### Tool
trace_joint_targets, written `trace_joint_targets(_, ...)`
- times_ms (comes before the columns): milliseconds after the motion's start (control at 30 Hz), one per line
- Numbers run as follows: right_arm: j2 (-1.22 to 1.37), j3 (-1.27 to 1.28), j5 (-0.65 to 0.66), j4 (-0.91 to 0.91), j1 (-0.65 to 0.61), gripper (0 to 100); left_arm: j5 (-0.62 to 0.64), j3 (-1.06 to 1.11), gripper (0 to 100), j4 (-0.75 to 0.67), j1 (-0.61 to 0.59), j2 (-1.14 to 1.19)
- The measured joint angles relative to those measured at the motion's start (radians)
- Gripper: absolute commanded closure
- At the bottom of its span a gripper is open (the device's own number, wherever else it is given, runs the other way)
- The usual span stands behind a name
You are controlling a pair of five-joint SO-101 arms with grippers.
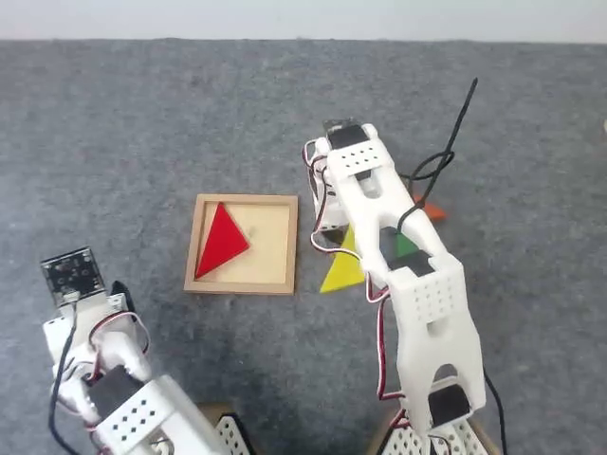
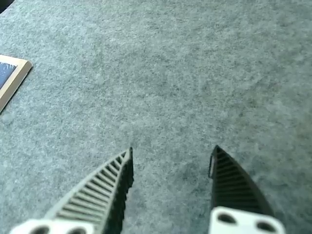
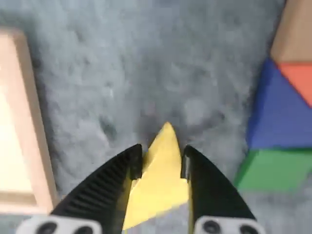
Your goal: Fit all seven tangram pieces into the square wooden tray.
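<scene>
1. High view: wooden tray (image 1: 244, 200) holds the red triangle (image 1: 221, 242) against its left side, right half free; yellow triangle (image 1: 341, 272) lies just beside the right rim, under the right arm
2. Left wrist view: left end effector (image 2: 173, 152) parted and empty over bare tabletop (image 2: 195, 73), clear of the corner of a blue-filled wooden frame
3. Right wrist view: right end effector (image 3: 162, 150) opens around the yellow triangle near its point; blue piece (image 3: 275, 112) and green piece (image 3: 273, 170) near, touching each other

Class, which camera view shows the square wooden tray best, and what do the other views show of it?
The high view: the whole square wooden tray is seen from above, with a red triangular piece lying inside. The left wrist view catches none of it; the right wrist view, one side rail and a strip of floor.
</scene>
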Motion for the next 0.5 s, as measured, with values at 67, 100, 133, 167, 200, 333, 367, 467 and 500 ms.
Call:
trace_joint_targets(67,-0.071,0.017,0.011,0.009,0.003,85.4,0.000,0.000,76,0.000,0.000,0.000)
trace_joint_targets(100,-0.107,0.041,0.025,0.008,0.005,85.4,0.000,0.000,76,0.000,0.000,0.000)
trace_joint_targets(133,-0.143,0.080,0.043,-0.005,0.003,85.4,0.000,0.000,76,0.000,0.000,0.000)
trace_joint_targets(167,-0.178,0.127,0.057,-0.034,0.000,85.4,0.000,0.000,76,0.000,0.000,0.000)
trace_joint_targets(200,-0.216,0.189,0.069,-0.075,-0.002,85.4,0.000,0.000,76,0.000,0.000,0.000)
trace_joint_targets(333,-0.399,0.525,0.143,-0.259,-0.031,85.4,0.000,0.000,76,0.000,0.000,0.000)
trace_joint_targets(367,-0.448,0.617,0.161,-0.308,-0.046,85.4,0.000,0.000,76,0.000,0.000,0.000)
trace_joint_targets(467,-0.568,0.842,0.192,-0.425,-0.061,85.4,0.000,0.000,76,0.000,0.000,0.000)
trace_joint_targets(500,-0.577,0.875,0.195,-0.437,-0.052,85.4,0.000,0.000,76,0.000,0.000,0.000)
